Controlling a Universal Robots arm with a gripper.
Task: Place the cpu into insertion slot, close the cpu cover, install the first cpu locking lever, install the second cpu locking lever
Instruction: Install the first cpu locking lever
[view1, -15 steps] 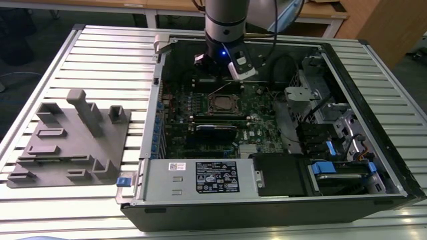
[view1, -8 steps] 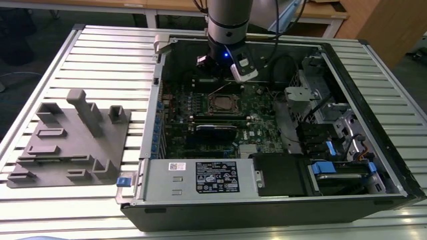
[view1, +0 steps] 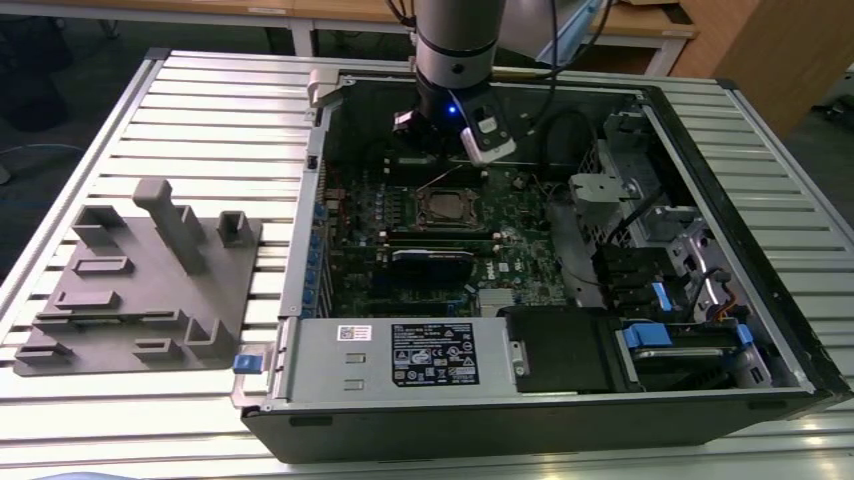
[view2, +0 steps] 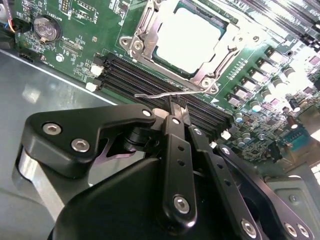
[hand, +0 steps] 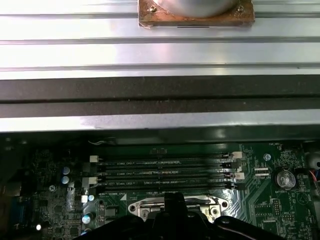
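Exterior view first: the open computer case (view1: 747, 250) lies on the slatted metal tabletop (view1: 200, 110), taking up the centre and the exterior view's right. The arm (view1: 457, 40) enters at top centre, and the tool (view1: 443, 165) hangs just above the insertion slot (view1: 447, 208) in the green motherboard (view1: 521, 240). Tight quarters in there. Black cables (view1: 567, 125) and a drive cage (view1: 607, 185) crowd the exterior view's right of the slot, and the grey power supply box (view1: 400, 355) spans the lower edge of the case. Outside it, on the exterior view's left, a grey moulded fixture (view1: 134, 280) sits on the tabletop.

Second wrist view now: the cpu (view2: 187, 37) is in the slot, its pale face showing through the window of the cpu cover (view2: 142, 42), which lies flat over it. The tool (view2: 176, 106) has its fingers drawn together, tips right at a thin silvery locking lever (view2: 150, 96) that runs across the black memory slots (view2: 135, 77) beside the socket. Not pinching it; whether touching it, I cannot tell. A coin battery (view2: 45, 29) sits well apart on the board.

First wrist view: the tool's (hand: 174, 200) dark tip covers the middle of the slot's silvery rim. Beyond it lie the memory slots, then the dark case wall (hand: 160, 95) and the tabletop slats.
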